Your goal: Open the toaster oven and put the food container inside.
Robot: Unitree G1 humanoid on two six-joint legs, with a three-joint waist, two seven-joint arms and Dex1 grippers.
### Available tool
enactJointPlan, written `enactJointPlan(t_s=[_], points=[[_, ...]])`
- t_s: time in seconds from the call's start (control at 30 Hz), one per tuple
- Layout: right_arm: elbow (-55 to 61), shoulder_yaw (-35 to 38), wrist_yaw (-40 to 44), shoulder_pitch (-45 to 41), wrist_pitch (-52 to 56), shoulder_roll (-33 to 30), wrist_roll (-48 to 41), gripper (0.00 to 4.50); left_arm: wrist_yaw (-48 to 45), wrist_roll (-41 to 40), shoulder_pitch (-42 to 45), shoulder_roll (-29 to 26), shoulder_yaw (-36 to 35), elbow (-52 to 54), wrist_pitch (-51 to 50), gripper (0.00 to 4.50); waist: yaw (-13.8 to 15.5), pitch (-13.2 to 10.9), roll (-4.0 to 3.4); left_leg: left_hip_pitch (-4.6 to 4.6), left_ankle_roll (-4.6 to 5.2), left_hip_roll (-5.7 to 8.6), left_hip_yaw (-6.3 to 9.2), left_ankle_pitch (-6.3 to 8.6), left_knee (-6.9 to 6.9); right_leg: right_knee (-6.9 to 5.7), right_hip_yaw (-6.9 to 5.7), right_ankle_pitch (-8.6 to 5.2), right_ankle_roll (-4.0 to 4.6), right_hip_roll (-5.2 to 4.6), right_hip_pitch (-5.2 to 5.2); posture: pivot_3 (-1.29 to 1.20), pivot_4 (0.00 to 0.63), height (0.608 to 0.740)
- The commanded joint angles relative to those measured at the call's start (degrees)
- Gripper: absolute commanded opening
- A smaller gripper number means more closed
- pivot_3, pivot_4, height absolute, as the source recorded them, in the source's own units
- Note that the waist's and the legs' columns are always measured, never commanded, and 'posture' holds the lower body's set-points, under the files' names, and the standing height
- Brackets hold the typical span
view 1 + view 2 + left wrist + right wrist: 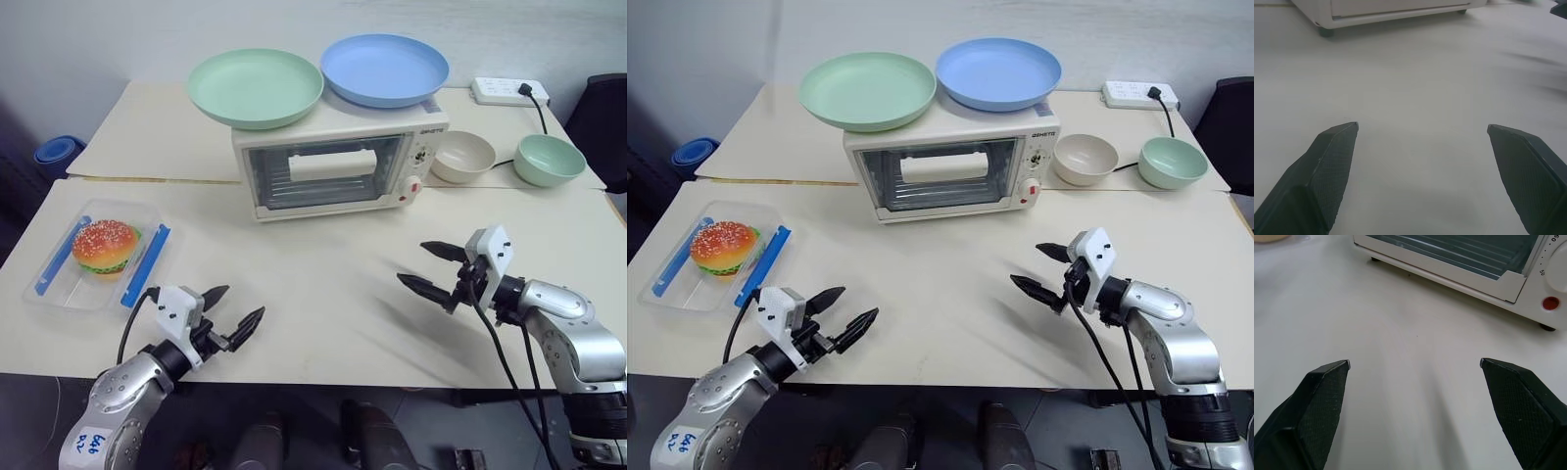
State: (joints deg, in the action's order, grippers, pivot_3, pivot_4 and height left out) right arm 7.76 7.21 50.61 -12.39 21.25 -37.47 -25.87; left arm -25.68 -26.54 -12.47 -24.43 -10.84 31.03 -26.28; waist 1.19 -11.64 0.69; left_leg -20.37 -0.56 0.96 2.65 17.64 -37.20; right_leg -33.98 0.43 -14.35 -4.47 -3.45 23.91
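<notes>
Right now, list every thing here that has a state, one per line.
Cream-white boxy toaster oven: glass door shut, two plates on its roof.
Clear plastic food container: lidless, toy hamburger inside, on the table.
Beige bowl: upright, empty.
Green bowl: upright, empty.
White power strip: one black plug in.
Left gripper: open, empty.
Right gripper: open, empty.

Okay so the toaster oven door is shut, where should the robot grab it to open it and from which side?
Probably the white bar handle across the upper part of the toaster oven glass door. It runs level and stands proud of the glass, so open fingers can straddle it from the front. The right gripper, open and empty, faces that front.
</notes>
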Motion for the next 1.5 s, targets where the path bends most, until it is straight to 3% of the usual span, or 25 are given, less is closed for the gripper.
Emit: enactJointPlan(t_s=[0.03,0.53,0.67,1.0,1.23,1.5], points=[[1.57,0.40,0.05,0.27,-1.21,0.43,-0.23,4.45,0.59,0.57,0.51,-1.17,-1.96,0.31,0.10,4.50,-0.02,0.00,0.00,0.00,0.00,0.00,0.00,0.00,0.00,0.00,0.00,0.00,0.00,0.00,0.00,0.00,0.150,0.740],[2.09,0.32,-0.55,-1.75,2.14,1.86,-2.61,4.45,2.69,-2.77,4.65,-0.96,-4.48,0.47,-3.24,4.50,-0.04,0.00,0.00,0.00,0.01,0.01,0.00,0.01,0.01,0.00,0.01,0.02,-0.02,-0.01,0.00,0.00,0.150,0.740],[-1.18,-1.40,-1.01,-9.38,4.04,5.39,-3.44,4.45,0.59,-12.10,9.31,-2.50,-7.60,2.49,-8.40,4.50,-0.57,0.00,0.00,0.01,-0.01,-0.01,-0.01,-0.01,-0.05,-0.04,0.01,0.09,0.02,0.02,0.00,0.00,0.150,0.740],[-21.97,-5.69,2.64,-30.95,-1.54,10.23,1.81,4.45,-5.43,-29.12,20.37,-16.54,-13.94,3.61,-17.58,4.50,-1.49,-0.02,0.02,0.02,-0.06,0.04,-0.03,-0.03,0.03,-0.23,-0.03,0.16,0.02,0.02,0.13,0.00,0.150,0.740],[-28.51,-7.10,7.92,-37.10,-5.74,11.52,3.61,4.45,-7.10,-27.28,25.10,-20.36,-12.09,0.46,-16.99,4.50,-1.41,-0.02,0.02,-1.00,-0.25,0.16,-0.19,-0.10,-0.04,-0.81,-0.03,0.18,-0.02,-0.03,1.37,0.00,0.150,0.740],[-17.49,-6.68,11.05,-32.36,-0.10,11.25,-0.58,4.45,-6.32,-23.71,25.33,-19.04,-11.45,-1.41,-15.02,4.50,-1.51,-0.02,0.02,-1.08,-0.31,0.09,-0.32,-0.14,-0.02,-0.87,-0.03,0.18,-0.03,0.02,1.56,0.00,0.150,0.740]])
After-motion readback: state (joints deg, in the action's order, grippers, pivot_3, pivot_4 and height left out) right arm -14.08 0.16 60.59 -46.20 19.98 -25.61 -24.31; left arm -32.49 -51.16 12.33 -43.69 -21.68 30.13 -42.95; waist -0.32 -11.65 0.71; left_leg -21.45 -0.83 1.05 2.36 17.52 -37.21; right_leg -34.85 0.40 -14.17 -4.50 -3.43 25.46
